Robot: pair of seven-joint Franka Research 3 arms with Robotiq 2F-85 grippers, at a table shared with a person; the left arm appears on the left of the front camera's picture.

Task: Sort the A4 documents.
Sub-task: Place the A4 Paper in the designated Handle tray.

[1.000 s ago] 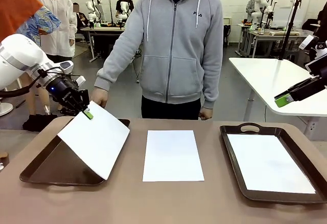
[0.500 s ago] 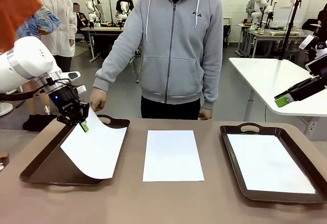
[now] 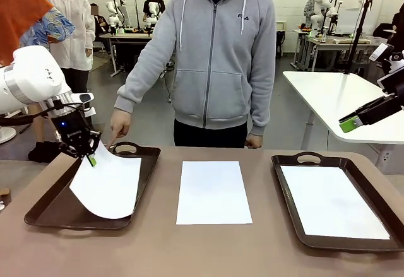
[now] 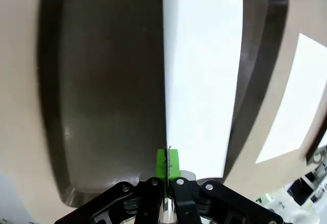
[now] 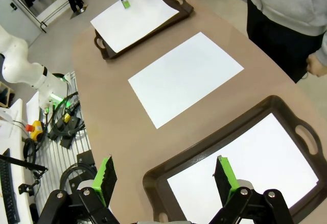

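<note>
Where sheet droops, right long side lies in left tray, long axis running away from robot. Left gripper clamps raised left long edge, above tray. Right gripper spread wide, holding nothing, well apart.

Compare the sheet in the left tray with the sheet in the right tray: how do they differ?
The left-tray sheet is pinched at its left edge by the left gripper; the right-tray sheet is touched by nothing. The left-tray sheet curves upward and sits askew; the right-tray sheet lies flat and square to the right tray. Both are plain white A4 sheets in dark brown handled trays.
</note>
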